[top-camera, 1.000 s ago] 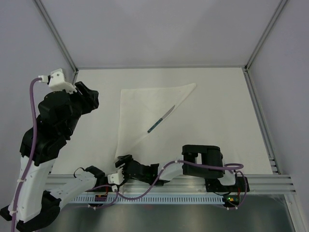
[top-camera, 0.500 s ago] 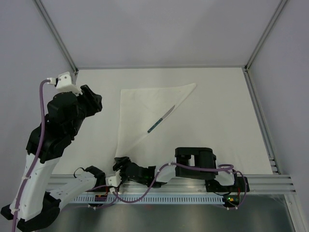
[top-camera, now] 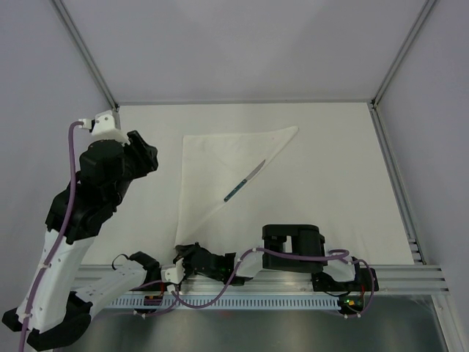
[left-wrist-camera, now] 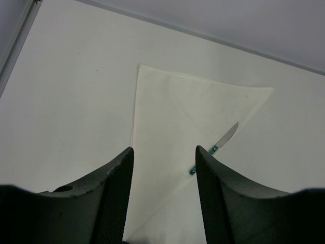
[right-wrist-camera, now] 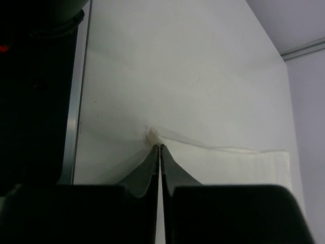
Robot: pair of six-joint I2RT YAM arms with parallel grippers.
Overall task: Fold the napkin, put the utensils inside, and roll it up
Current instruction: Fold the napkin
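The white napkin (top-camera: pixel 220 158) lies folded into a triangle in the middle of the table, its long point toward the near edge. A knife (top-camera: pixel 245 181) with a teal handle rests along its slanted edge. My right gripper (top-camera: pixel 180 253) lies low at that near point. In the right wrist view the right gripper (right-wrist-camera: pixel 158 146) is shut on the napkin's corner (right-wrist-camera: pixel 153 135), which puckers up at the tips. My left gripper (top-camera: pixel 150 157) hovers left of the cloth. In the left wrist view it (left-wrist-camera: pixel 164 150) stands open above the napkin (left-wrist-camera: pixel 177 112) and knife (left-wrist-camera: pixel 219 146).
An aluminium rail (top-camera: pixel 410 275) runs along the near edge just behind the right gripper. Metal frame strips border the table on the left (top-camera: pixel 113 110) and right (top-camera: pixel 392 176). Grey walls enclose the back and sides.
The right gripper has stayed at the napkin's near point and shut on the corner. The left arm has swung slightly right and lower, still open.
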